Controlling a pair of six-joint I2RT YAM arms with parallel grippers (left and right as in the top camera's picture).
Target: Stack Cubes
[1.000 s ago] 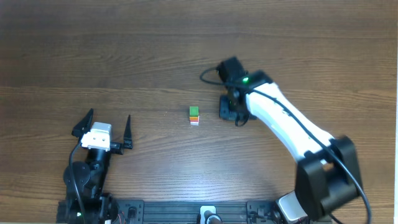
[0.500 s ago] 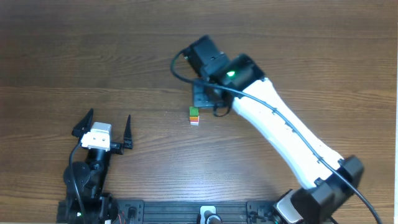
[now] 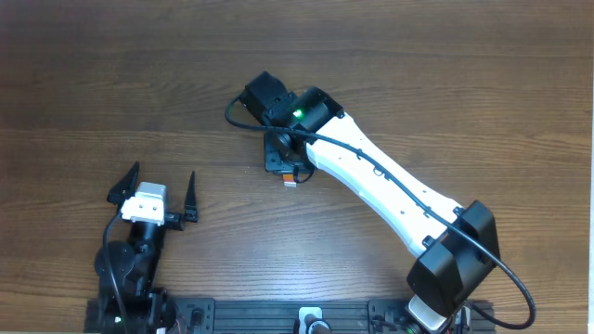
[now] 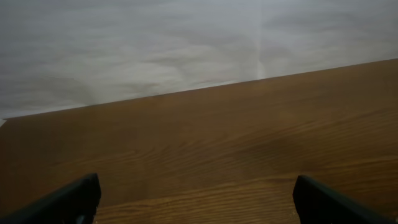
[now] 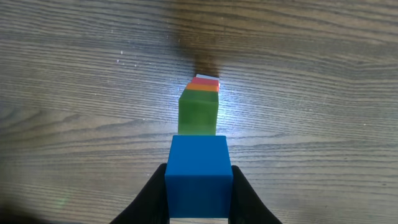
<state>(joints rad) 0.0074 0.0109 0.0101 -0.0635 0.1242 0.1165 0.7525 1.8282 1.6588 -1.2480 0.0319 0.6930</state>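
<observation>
Right gripper [image 5: 199,200] gripping a blue cube [image 5: 199,174] just above the green-topped cube stack [image 5: 199,113] mid-frame, left gripper [image 3: 161,176] sitting wide open lower left.

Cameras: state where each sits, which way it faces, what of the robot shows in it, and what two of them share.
Top view: fixed overhead, facing down at the table; both arms show, left gripper open, right gripper by the stack.
Left wrist view: on the left wrist, facing low across the table to a pale wall; its two fingertips show.
Right wrist view: on the right wrist, facing down at the stack; its fingers clamp a blue cube.
Shared: top and right wrist views both show the stack.
</observation>
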